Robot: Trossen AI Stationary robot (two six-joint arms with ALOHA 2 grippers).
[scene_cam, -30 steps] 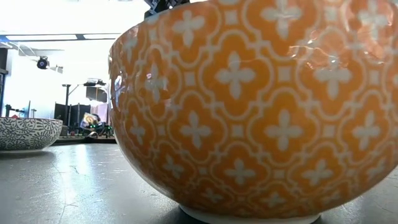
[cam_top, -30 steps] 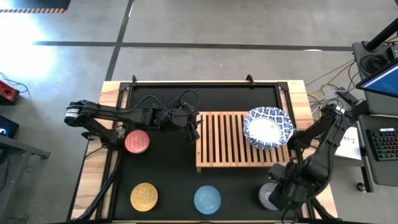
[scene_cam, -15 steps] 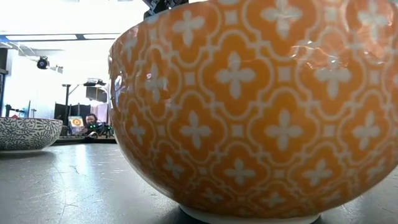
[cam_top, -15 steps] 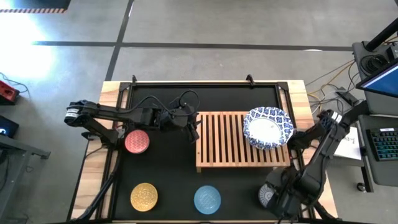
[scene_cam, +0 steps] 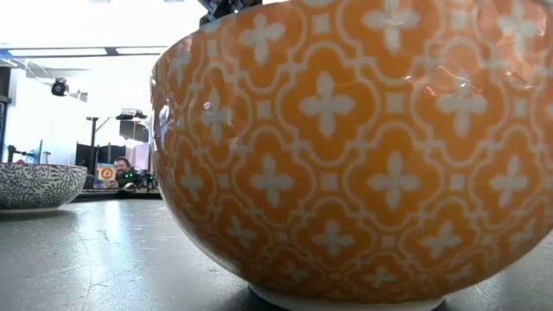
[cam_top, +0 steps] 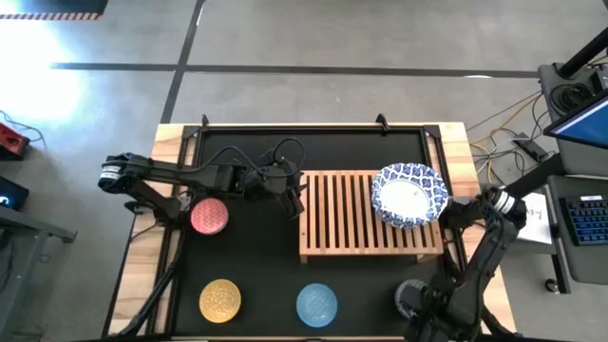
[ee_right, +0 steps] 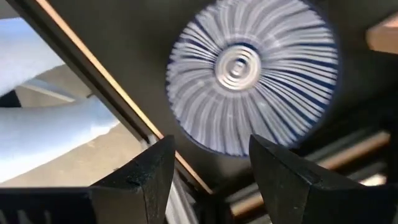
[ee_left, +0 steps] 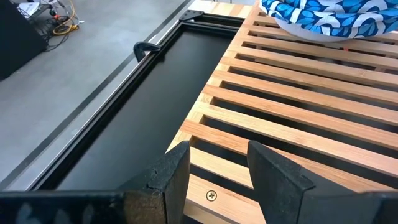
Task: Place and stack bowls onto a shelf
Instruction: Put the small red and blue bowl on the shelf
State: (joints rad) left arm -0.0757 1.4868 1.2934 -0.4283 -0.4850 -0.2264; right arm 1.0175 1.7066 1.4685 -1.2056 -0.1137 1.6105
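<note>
The light-wood slatted shelf (cam_top: 369,215) stands mid-table. A stack of wide white bowls with blue rims (cam_top: 410,195) sits on its right end and also shows in the left wrist view (ee_left: 323,15). The red bowl (cam_top: 209,217), yellow bowl (cam_top: 219,300), light blue bowl (cam_top: 316,304) and dark grey bowl (cam_top: 408,296) rest on the black mat. My left gripper (ee_left: 217,171) is open and empty at the shelf's left edge (cam_top: 296,201). My right gripper (ee_right: 211,168) is open and empty above the dark grey bowl (ee_right: 252,74), and its arm hides part of the bowl in the high view.
The black mat has a raised frame with clamps along the far edge (ee_left: 146,50). The table's near edge (ee_right: 112,106) runs close beside the grey bowl. In the low view the yellow bowl (scene_cam: 363,147) fills most of the picture, with the grey bowl (scene_cam: 39,183) at the left.
My right arm has shifted slightly, keeping its gripper over the dark grey bowl at the near right corner. The bowls and the shelf have stayed in place.
</note>
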